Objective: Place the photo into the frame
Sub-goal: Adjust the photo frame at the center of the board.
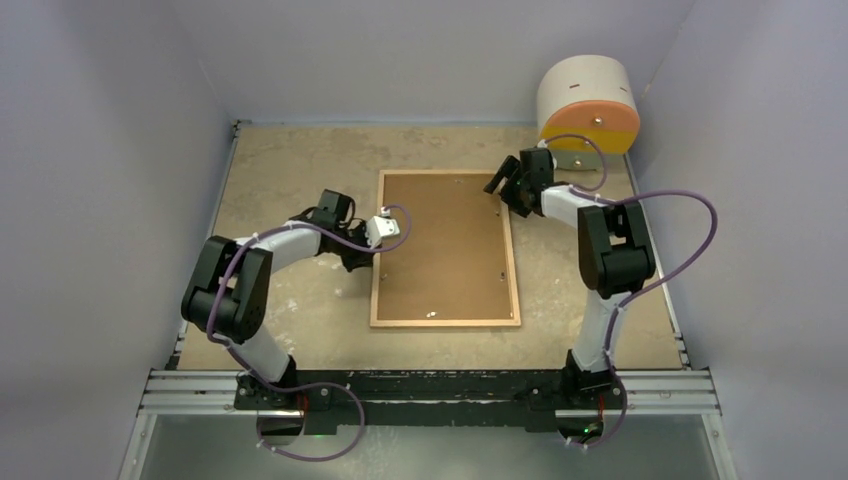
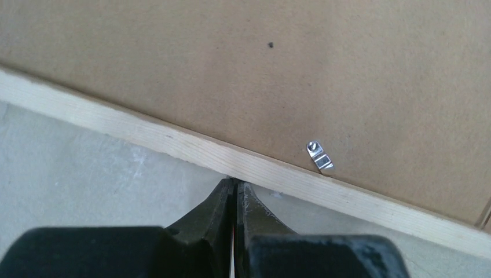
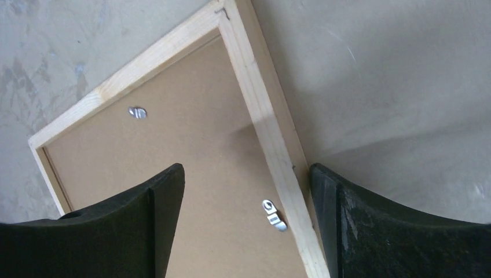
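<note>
The frame (image 1: 445, 322) lies back-up in the middle of the tabletop (image 1: 300, 160), its long sides running from the near edge toward the far edge. A brown backing panel (image 1: 445, 245) fills the light wooden moulding. Small metal clips sit along the inner edge of the rails: one shows in the left wrist view (image 2: 319, 156), and two more in the right wrist view, one by the right rail (image 3: 273, 214) and one by the far rail (image 3: 137, 112).

The left gripper (image 2: 234, 184) is down at the tabletop on the left side of the frame, about halfway along the left rail. Its fingers (image 2: 214, 208) are pressed together with nothing between them, and their tips meet the outer side of that rail.

The right gripper (image 3: 246, 174) is at the far right corner of the frame, fingers spread wide and holding nothing. In its wrist view one finger (image 3: 156, 202) is over the backing panel. The other is over the bare tabletop just outside the right rail, which runs between them.

A pale cylinder with an orange face (image 1: 588, 102) stands at the far right corner of the tabletop, behind the right arm.
</note>
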Motion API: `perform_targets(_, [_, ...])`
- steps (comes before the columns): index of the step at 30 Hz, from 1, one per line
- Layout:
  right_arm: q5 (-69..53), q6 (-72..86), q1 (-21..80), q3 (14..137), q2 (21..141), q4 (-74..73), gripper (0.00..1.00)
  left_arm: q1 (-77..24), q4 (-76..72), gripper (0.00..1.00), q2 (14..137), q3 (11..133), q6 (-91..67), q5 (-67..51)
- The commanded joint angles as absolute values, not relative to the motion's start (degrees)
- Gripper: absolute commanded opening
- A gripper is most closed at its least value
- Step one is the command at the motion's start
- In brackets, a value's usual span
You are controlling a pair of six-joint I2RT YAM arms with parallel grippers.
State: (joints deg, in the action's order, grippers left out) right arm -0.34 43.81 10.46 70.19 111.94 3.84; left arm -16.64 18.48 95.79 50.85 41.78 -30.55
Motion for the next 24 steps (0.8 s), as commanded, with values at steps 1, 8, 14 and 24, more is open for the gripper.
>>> perform_targets(1, [-4.11,42.45,12.11,73.61,116.03,3.43,0.81,-20.79,21.96,0.02,95.20,48.56,43.79,-29.98])
perform_targets(8, [-13.34,40.07,24.41,93.60,128.98,-1.70,0.79,-26.61,23.23,0.08,96.18,52.12,40.80,-33.19])
perform_targets(14, [-20.93,36.40,33.64,119.74,142.88,-11.88,0.79,-27.95,27.67,0.57,94.18,55.80,39.20,-38.71])
perform_targets(24, [-10.57,32.79,25.90,108.65,126.50,-9.03,0.99,-18.12,46.80,0.88,88.51,67.87,47.36,-40.13])
